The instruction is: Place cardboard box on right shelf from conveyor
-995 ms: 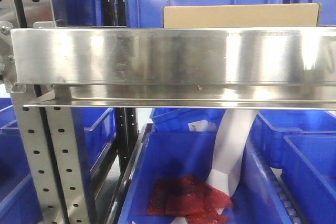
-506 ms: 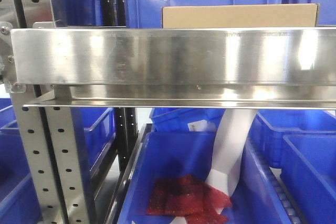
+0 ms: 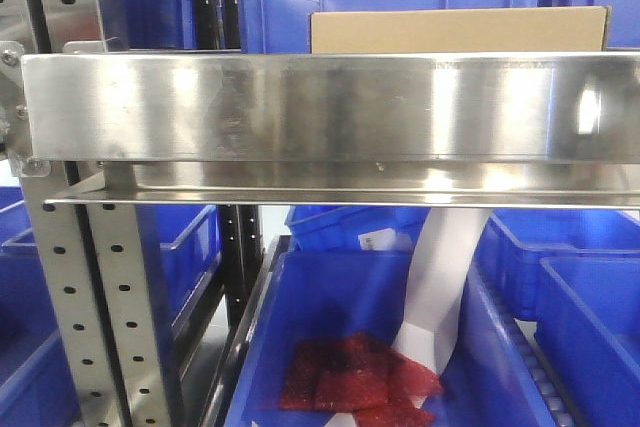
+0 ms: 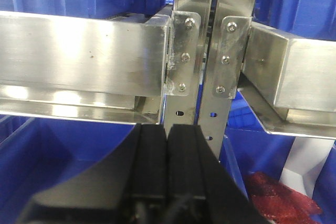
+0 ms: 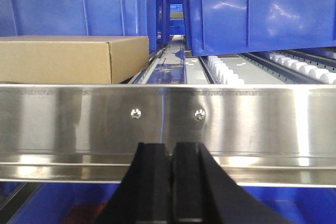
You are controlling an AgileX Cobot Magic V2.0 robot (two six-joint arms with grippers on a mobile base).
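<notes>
Cardboard box (image 5: 68,59) sits on right shelf (image 3: 320,107); front view shows only its top strip. Left gripper (image 4: 168,145) and right gripper (image 5: 170,163) pinched together, apparently empty.

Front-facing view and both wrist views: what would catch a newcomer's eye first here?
The wide shiny steel rail of the right shelf spans the front view, with the tan cardboard box sitting behind it among blue bins. Below, a blue bin holds red mesh bags. Each wrist view shows black fingers closed together before the rail: left gripper, right gripper.
</notes>
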